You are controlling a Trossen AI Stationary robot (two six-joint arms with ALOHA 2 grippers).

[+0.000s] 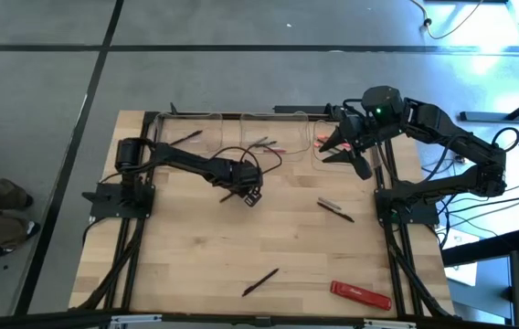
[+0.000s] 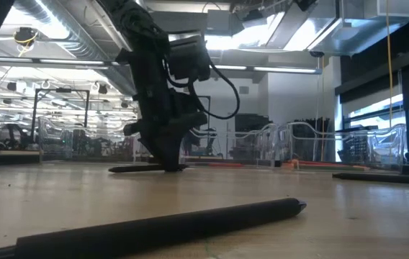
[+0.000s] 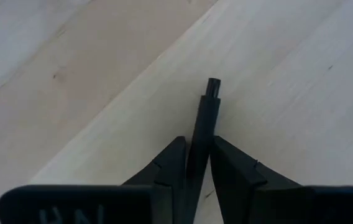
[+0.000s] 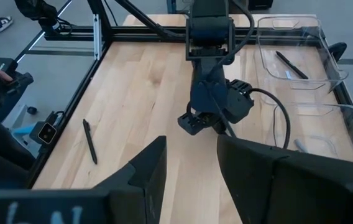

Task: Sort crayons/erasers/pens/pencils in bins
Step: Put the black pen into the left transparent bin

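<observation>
Left gripper (image 1: 238, 193) straddles a pen (image 3: 204, 121) at table centre; next, grip it and carry it toward the bins (image 1: 241, 128) at twelve o'clock. Right gripper (image 1: 342, 146) waits spread.

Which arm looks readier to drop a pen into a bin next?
The left. Its claw is already around a pen at the table, while the right claw hangs open and empty over the bins.

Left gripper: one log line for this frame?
left gripper: part open around pen, on table | right gripper: open, over bins | loose pens: table
</observation>
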